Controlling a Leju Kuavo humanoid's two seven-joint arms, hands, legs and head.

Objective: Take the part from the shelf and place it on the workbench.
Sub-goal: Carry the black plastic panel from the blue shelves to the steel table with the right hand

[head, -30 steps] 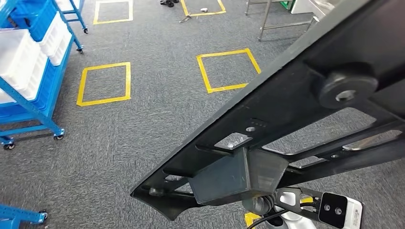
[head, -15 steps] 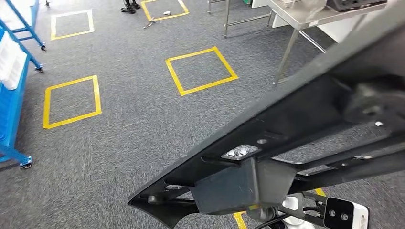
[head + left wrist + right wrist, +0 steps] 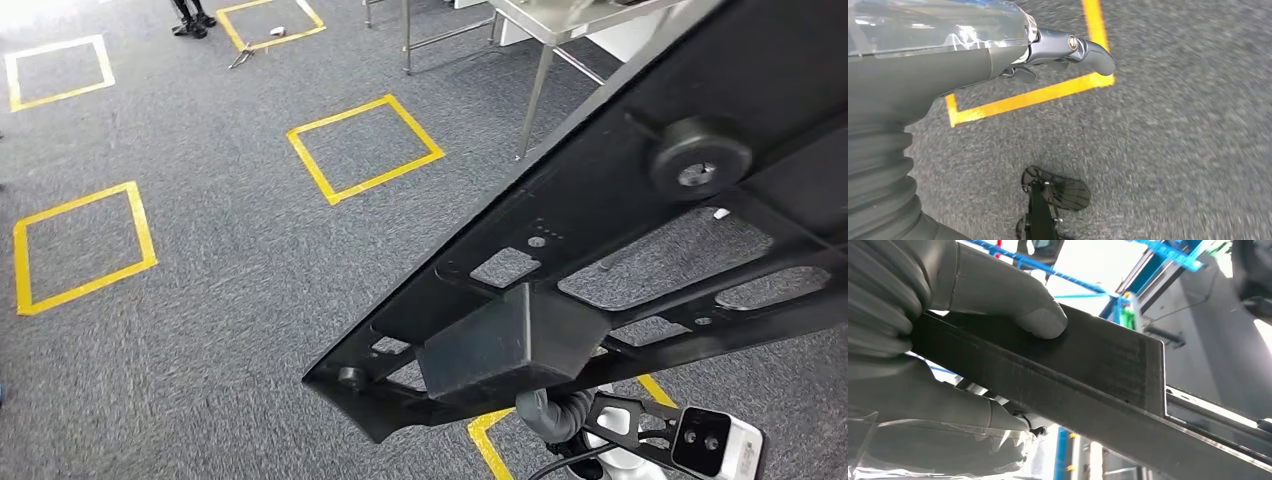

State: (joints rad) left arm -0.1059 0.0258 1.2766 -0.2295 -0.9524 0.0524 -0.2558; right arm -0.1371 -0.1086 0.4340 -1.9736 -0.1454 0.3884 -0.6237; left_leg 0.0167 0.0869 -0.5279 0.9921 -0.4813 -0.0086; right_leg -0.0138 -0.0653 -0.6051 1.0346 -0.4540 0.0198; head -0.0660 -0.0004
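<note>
We record: grey carpet floor (image 3: 230, 290), marked with yellow tape squares (image 3: 364, 147), one left (image 3: 80, 245), more farther back. A steel counter (image 3: 560, 15) on metal legs stands at the far right. Blue shelving (image 3: 1173, 250) shows in the right wrist view.

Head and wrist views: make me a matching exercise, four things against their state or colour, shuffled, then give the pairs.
Things:
1. black part
2. left hand
3. floor tape squares
4. metal workbench

States:
A. yellow
B. hangs over the carpet, holding nothing
C. stands ahead at the upper edge of the head view
D. held by the right hand

Pairs: 1-D, 2-B, 3-A, 4-C
</note>
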